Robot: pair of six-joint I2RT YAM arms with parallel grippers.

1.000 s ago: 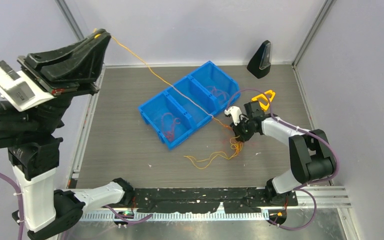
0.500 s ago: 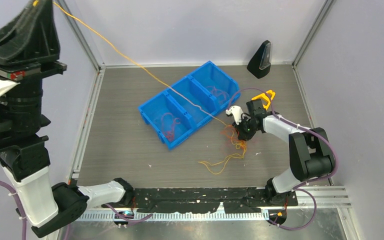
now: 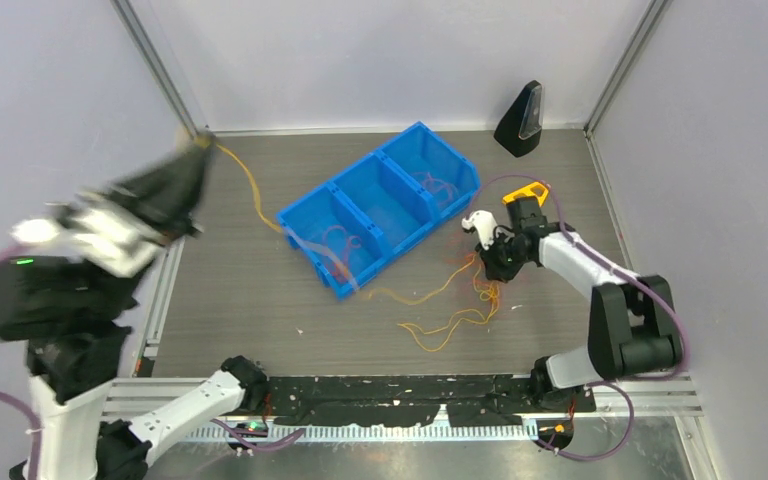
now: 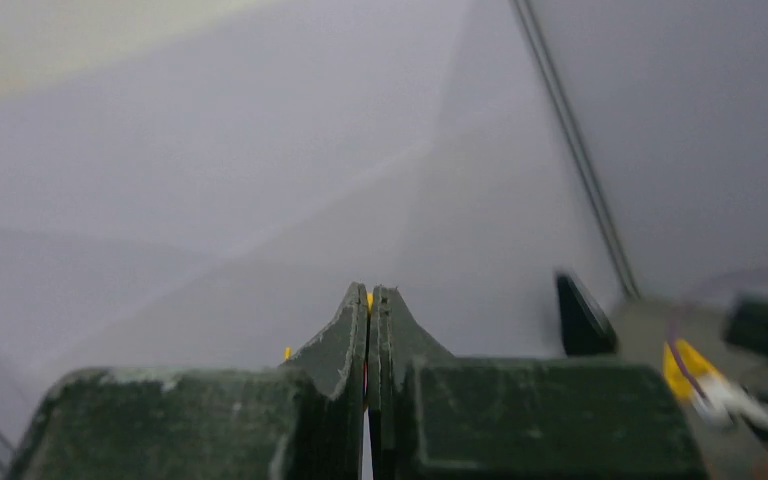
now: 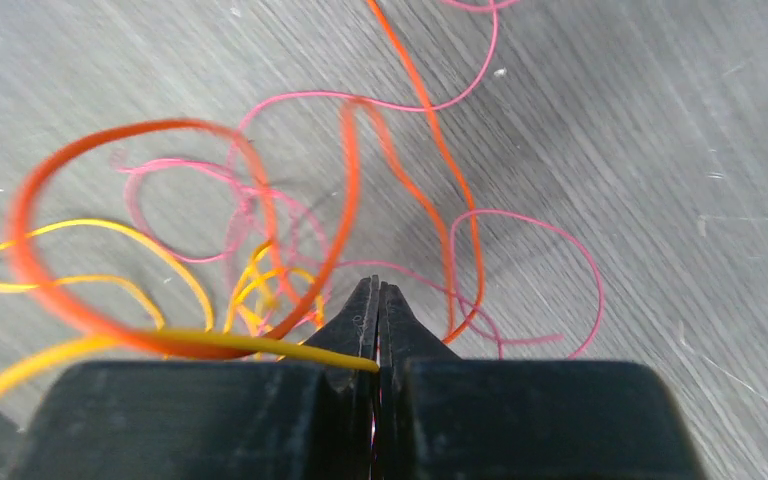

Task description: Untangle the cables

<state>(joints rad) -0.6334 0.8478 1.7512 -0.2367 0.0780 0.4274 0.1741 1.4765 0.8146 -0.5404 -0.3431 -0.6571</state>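
My left gripper (image 3: 198,150) is up at the back left corner, blurred, and shut on the end of an orange-yellow cable (image 3: 255,195). A yellow bit shows at its closed tips in the left wrist view (image 4: 371,295). That cable hangs down, crosses the blue bin (image 3: 310,205) and joins a loose tangle (image 3: 450,318) on the table. My right gripper (image 3: 497,268) is low at the tangle's right side and shut on cables. In the right wrist view (image 5: 376,290) a yellow cable (image 5: 110,345) ends at the closed jaws. Orange (image 5: 345,180) and pink (image 5: 520,215) loops lie in front.
The blue bin has three compartments, and thin red and pink wires lie in at least two of them (image 3: 340,245). A black wedge-shaped stand (image 3: 523,120) sits at the back right. Walls close in the table on the left, back and right.
My left arm has swung down from high up to the back left corner. The orange-yellow cable was taut and now drapes slack over the bin. The right gripper has shifted slightly right.
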